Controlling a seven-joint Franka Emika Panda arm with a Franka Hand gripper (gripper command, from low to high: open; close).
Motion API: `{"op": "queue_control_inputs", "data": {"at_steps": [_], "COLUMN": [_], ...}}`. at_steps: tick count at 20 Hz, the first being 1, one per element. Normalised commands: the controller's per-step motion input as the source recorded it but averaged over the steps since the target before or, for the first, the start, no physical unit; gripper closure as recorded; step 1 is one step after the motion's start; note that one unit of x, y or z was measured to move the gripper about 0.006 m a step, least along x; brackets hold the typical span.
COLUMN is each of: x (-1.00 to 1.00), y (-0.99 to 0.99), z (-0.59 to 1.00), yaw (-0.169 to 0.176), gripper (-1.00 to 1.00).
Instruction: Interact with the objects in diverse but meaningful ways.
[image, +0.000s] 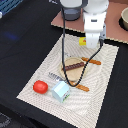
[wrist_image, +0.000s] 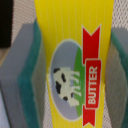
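Note:
A yellow rectangular block (wrist_image: 65, 35) with a "BUTTER" label fills the wrist view, standing between my two green-padded fingers (wrist_image: 34, 75). Both pads lie against its sides. My gripper (wrist_image: 72, 65) is shut on it. In the exterior view the gripper (image: 91, 46) is low at the far edge of the striped placemat (image: 100, 85), with the yellow block (image: 81, 41) showing beside it. A dark brown sausage stick (image: 74, 66) lies on a round wooden plate (image: 75, 75). A red tomato ball (image: 40, 86) and a pale blue carton (image: 61, 91) stand at the near corner.
An orange-handled fork (image: 91, 61) and knife (image: 81, 88) lie beside the plate. A grey pot (image: 71, 12) stands on a brown mat (image: 115, 30) behind the arm. A bowl (image: 124, 19) is at the exterior view's right edge. The table is black.

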Motion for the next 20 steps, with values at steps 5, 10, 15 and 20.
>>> {"op": "queue_control_inputs", "data": {"at_steps": [5, 10, 15, 20], "x": [0.49, 0.53, 0.37, 0.12], "y": [0.08, 0.29, 0.35, 0.23], "z": [-0.27, 0.83, 1.00, 0.98], "yaw": [-0.002, -0.018, -0.043, -0.012], "gripper": [-1.00, -1.00, -1.00, -1.00]}}
